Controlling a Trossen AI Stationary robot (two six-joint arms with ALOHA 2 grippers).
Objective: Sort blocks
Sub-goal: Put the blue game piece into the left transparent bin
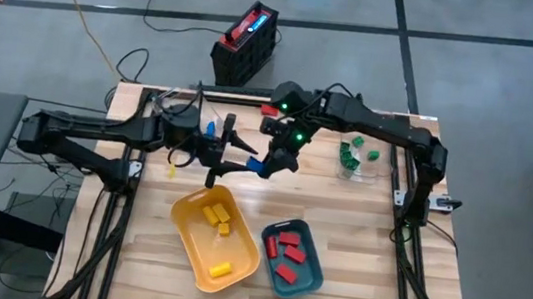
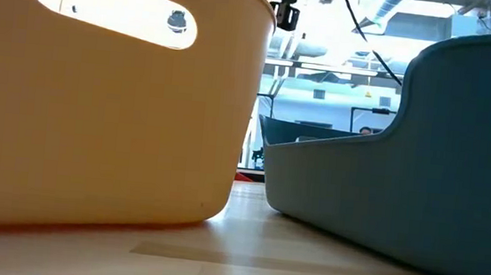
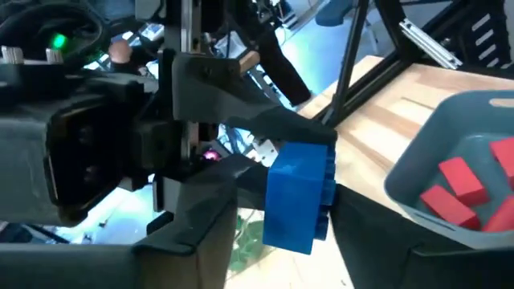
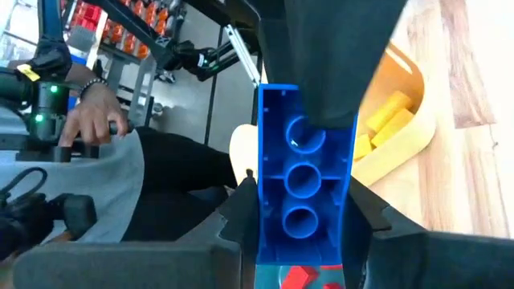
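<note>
blue plastic brick (image 4: 301,193) is held above mid-table betw. left gripper (image 1: 241,162) and right gripper (image 1: 275,164), apparently pinched by the right one only. yellow blocks (image 1: 218,215) and most red blocks (image 1: 286,250) are already trayed, green blocks (image 1: 352,152) grouped; blue and one red are left.

We look down on a light wooden tabletop (image 1: 353,270) standing on a grey concrete floor (image 1: 476,73) crossed by dark seams. A yellow cable (image 1: 77,2) trails across the floor beside a black crate (image 1: 243,46). Behind, ceiling ducts (image 2: 390,8) hang in a bright workshop.
</note>
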